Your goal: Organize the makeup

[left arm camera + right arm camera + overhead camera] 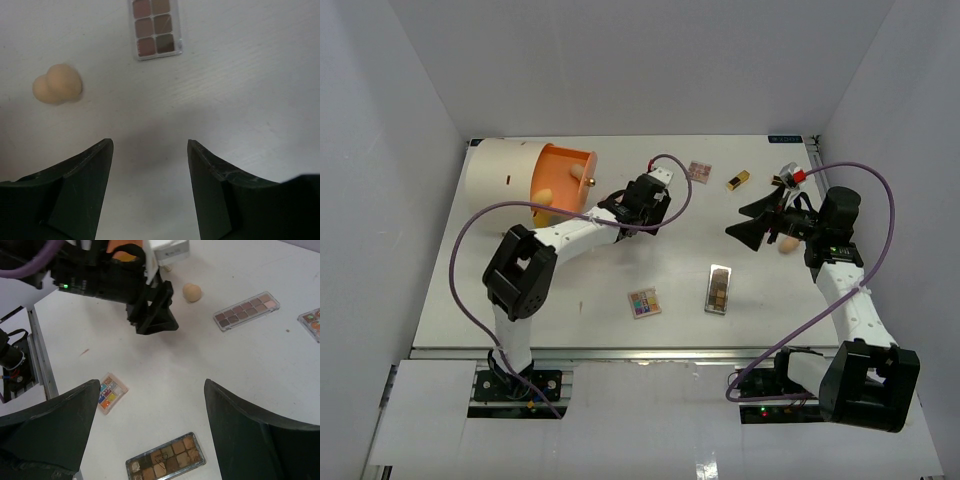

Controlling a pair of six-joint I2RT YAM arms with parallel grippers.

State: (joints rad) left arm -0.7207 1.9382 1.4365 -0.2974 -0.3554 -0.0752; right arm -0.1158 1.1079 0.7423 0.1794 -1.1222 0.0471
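**L gripper** (150, 145): jaws apart, nothing between them, bare table (260, 90) below.
- L wrist view: tan sponge (56, 84) lies ahead and to the left of the fingers, clear of them.
- Brown-tone palette (154, 27) lies ahead. Its far end is cut off by the top frame edge.
- Top view: the sponge is hidden under the L arm, the palette shows just right of the gripper. The fingers are hard to separate from the arm body.

**R gripper** (151, 385): jaws wide apart, holding nothing.
- R wrist view: dark-brown palette (166, 458) sits low in frame betw. the fingers, on the table.
- Multicolour palette (111, 392) sits just beside one finger. Contact w/ the finger: cannot tell.
- Small palette (312, 322) is cut off by the right frame edge, so only part shows.

**Top view, far side of table:**
- Second tan sponge (785, 243) is partly covered by the R arm. Touching or not: cannot tell.
- Gold lipstick tube (738, 180) lies near the brown-tone palette.
- The white object on the R wrist is its camera mount. A red part next to it is unidentified.
- Cream cylinder (505, 170) stands far left w/ its orange drawer front (570, 185) facing the L arm.
- Tan shapes at the drawer front are too small to identify.
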